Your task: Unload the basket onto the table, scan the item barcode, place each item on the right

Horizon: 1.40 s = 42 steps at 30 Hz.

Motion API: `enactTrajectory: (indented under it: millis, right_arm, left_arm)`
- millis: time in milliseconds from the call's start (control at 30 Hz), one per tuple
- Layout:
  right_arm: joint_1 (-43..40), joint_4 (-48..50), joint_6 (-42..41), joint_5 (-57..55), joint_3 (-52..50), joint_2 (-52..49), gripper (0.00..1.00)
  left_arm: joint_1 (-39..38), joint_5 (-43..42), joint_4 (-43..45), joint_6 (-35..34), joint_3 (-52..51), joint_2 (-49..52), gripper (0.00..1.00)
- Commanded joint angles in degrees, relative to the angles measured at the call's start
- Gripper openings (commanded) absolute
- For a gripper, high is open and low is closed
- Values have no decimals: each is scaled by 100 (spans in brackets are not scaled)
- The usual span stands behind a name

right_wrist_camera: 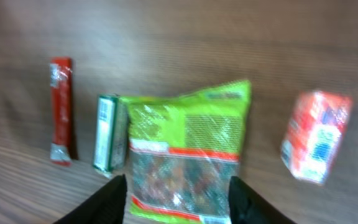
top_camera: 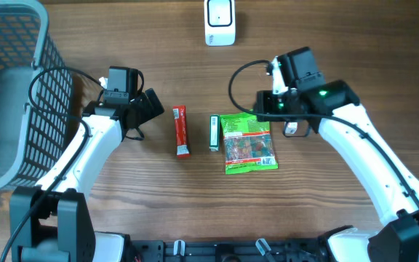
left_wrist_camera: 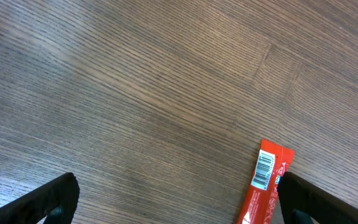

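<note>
Green snack bag (right_wrist_camera: 188,149) lies lower centre between the right tool's (right_wrist_camera: 176,182) fingers, pinch uncertain, so close squarely across it; left tool (left_wrist_camera: 178,186) is spread.

I can make out no words or numbers anywhere. A white barcode (left_wrist_camera: 265,170) sits on the red stick packet (left_wrist_camera: 257,202). The print on the green snack bag (right_wrist_camera: 185,155) is too blurred to read.
</note>
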<state>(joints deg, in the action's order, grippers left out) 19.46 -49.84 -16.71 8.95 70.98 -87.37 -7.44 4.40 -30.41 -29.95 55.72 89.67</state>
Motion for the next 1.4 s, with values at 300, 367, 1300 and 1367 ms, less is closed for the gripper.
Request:
enactTrajectory:
  millis: [300,367,1300,1367]
  right_arm:
    - [-105,-138,116,-122,-280,-494,4]
    - [-105,-28,24,-118,-413,-555,4]
    - [326,1211,-1316,313,-1252,-693,4]
    - [439,1211,-2004,313,-1255,-693,4]
  left_arm:
    - [17,-50,13,-76,11,-52,100]
    - [17,-50,13,-76,11,-52,100]
    - [17,-52,11,-76,11,-52,100]
    - [17,-52,13,-76,11,-52,100]
